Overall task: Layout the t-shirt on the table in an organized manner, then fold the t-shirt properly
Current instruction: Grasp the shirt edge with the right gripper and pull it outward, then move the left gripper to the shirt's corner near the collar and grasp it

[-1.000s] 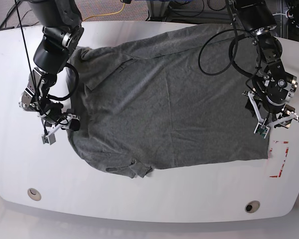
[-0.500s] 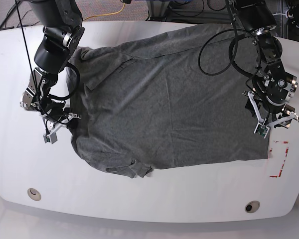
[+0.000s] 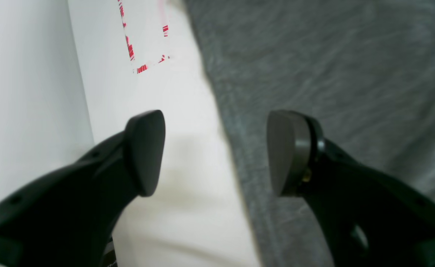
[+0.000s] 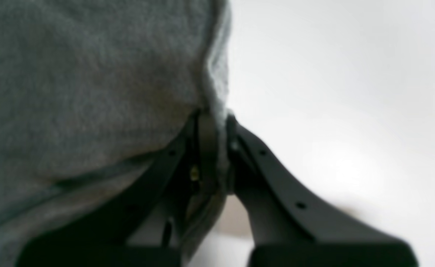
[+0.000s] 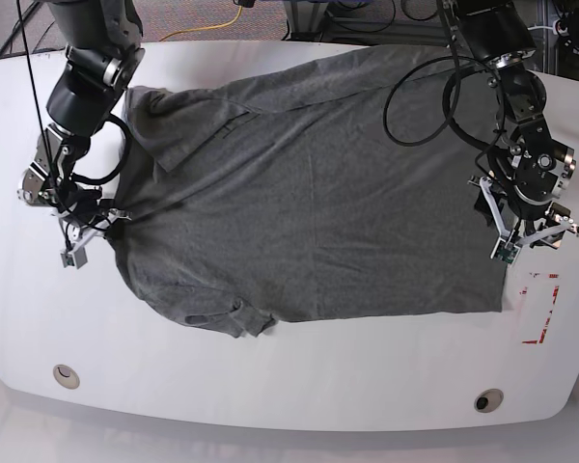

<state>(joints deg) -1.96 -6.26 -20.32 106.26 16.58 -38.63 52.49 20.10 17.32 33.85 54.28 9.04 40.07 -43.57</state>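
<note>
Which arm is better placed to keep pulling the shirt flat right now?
The right. Its gripper is shut on the t-shirt edge, over the table. The left gripper is open, straddling the shirt's far edge and holding nothing.

Your right gripper (image 5: 89, 234) reaches low at the base view's left, jaws pinched tight on the t-shirt (image 5: 318, 193) edge. Your left gripper (image 5: 531, 243) hangs at the opposite side, jaws spread wide, one above bare counter (image 3: 187, 207), one above cloth.
</note>
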